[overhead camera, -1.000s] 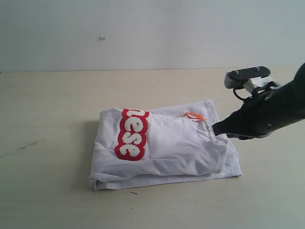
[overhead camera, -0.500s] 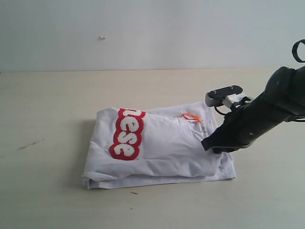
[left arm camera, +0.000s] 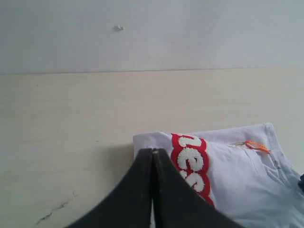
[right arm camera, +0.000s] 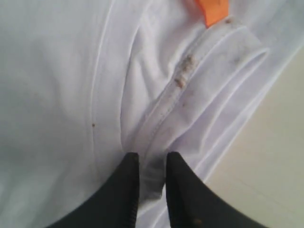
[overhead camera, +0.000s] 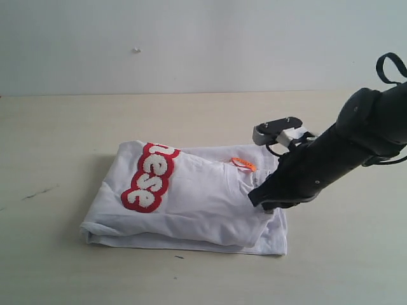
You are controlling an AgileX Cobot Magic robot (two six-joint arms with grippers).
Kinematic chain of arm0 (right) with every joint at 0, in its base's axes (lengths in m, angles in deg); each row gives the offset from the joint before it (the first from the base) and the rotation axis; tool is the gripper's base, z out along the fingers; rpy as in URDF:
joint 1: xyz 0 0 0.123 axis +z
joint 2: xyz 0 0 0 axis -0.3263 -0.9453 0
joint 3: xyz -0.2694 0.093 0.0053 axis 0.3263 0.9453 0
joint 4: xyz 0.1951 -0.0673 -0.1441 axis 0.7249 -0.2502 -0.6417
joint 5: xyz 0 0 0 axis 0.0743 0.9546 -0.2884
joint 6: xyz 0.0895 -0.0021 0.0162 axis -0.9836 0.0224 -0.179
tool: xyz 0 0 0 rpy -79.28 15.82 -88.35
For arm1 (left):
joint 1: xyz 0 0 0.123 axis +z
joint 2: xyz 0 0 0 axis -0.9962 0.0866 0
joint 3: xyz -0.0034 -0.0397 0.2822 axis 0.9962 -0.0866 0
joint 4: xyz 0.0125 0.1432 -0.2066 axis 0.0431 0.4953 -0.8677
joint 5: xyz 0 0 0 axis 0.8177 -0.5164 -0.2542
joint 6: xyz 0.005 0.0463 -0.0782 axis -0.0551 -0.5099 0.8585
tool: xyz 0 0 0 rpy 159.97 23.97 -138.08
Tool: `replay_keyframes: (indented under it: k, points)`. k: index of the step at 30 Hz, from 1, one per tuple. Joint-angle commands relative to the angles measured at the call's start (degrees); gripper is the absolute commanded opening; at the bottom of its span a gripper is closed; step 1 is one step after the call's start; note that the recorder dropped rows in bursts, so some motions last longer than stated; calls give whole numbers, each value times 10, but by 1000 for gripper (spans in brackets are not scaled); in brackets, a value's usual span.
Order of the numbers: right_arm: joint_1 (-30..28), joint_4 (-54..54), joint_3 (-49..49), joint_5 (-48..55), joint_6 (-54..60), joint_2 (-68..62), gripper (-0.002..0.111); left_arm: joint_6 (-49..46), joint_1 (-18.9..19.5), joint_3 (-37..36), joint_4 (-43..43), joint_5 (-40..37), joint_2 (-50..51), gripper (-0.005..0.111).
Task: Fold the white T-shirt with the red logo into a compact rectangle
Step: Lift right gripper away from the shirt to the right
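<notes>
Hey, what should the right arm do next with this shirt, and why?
Probably the right gripper should lift away: it presses on the collar of the white T-shirt, which already lies folded in a rough rectangle, red logo up.

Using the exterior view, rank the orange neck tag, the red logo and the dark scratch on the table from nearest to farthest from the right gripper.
From the right gripper, pressing on the white T-shirt:
1. orange neck tag: right beside it, at the neckline.
2. red logo: across the shirt, toward its left end.
3. dark scratch: on the table, far left.
</notes>
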Motion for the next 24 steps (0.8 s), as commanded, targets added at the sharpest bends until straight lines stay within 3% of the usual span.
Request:
replay_keyframes:
  k: [1,12,24]
  points:
    - [1,-5,1,-33,-17,43,22,-1,1,-1,-2,7,-2,0]
    - [1,-31,21,-43,-27,202,22,-1,1,-1,4,-12,-74,0]
    - [1,-30,191,-65,-46,478,22,-1,1,-1,22,-110,-248,0]
